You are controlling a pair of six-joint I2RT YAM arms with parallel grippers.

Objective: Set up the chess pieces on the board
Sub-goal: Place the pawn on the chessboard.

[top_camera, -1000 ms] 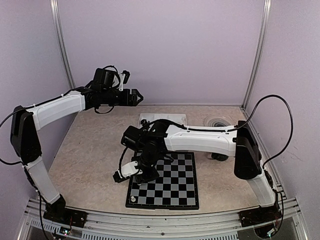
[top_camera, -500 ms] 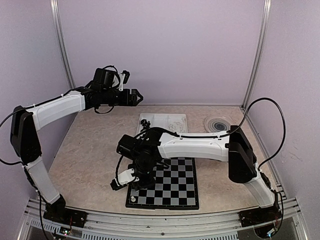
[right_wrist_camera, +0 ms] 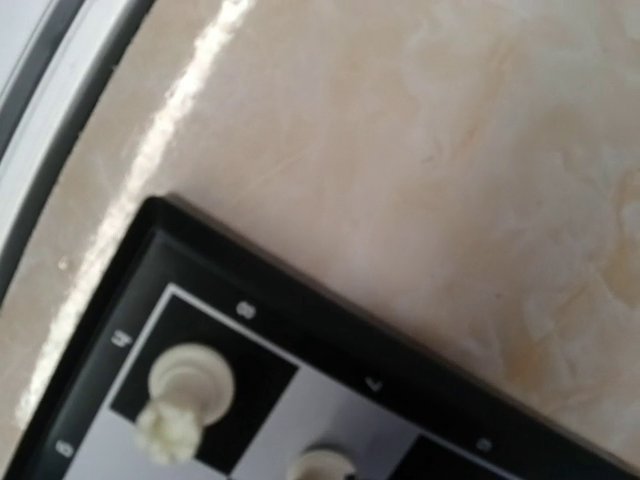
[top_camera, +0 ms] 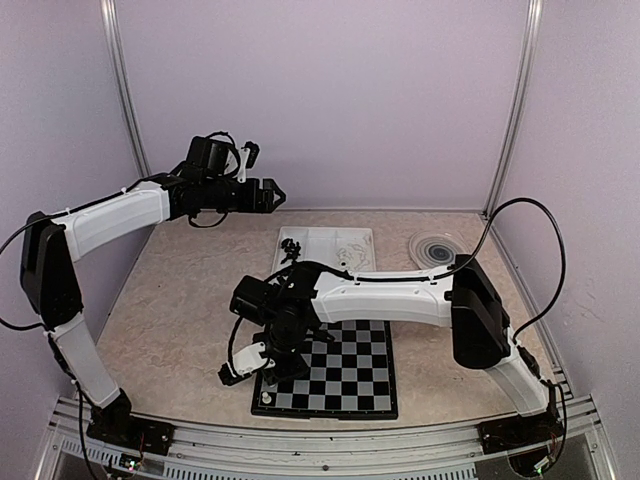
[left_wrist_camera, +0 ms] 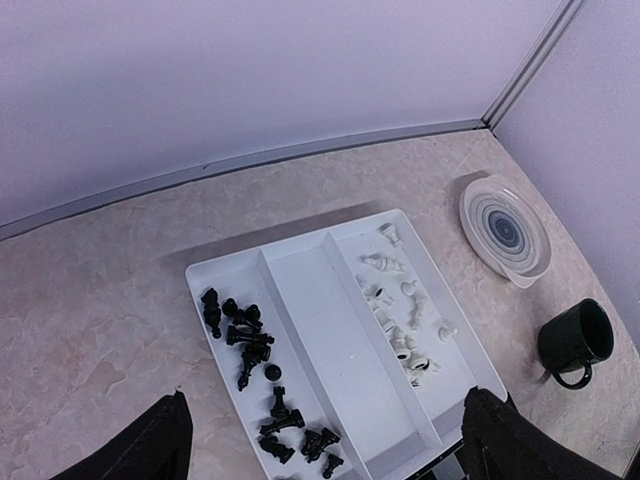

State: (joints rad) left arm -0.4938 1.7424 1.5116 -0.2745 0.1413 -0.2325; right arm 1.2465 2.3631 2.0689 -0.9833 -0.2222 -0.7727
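At the near-left corner of the board [top_camera: 345, 375] | my right claw [top_camera: 275, 362] hovers low, grip unreadable | white piece [right_wrist_camera: 185, 395] on corner square, second white piece [right_wrist_camera: 322, 465] beside | my left claw [top_camera: 272, 194] released, facing far tray [left_wrist_camera: 300, 250] | should lower plumb, centre each piece.

The top view looks down from above and behind the arm bases, far enough off to hold the whole board [top_camera: 330, 365]. The left wrist view hangs high beyond the board's far edge, facing down at the tray [left_wrist_camera: 300, 310] — also seen from the top. The right wrist view sits very close over the board's near left corner — shared with the top view.
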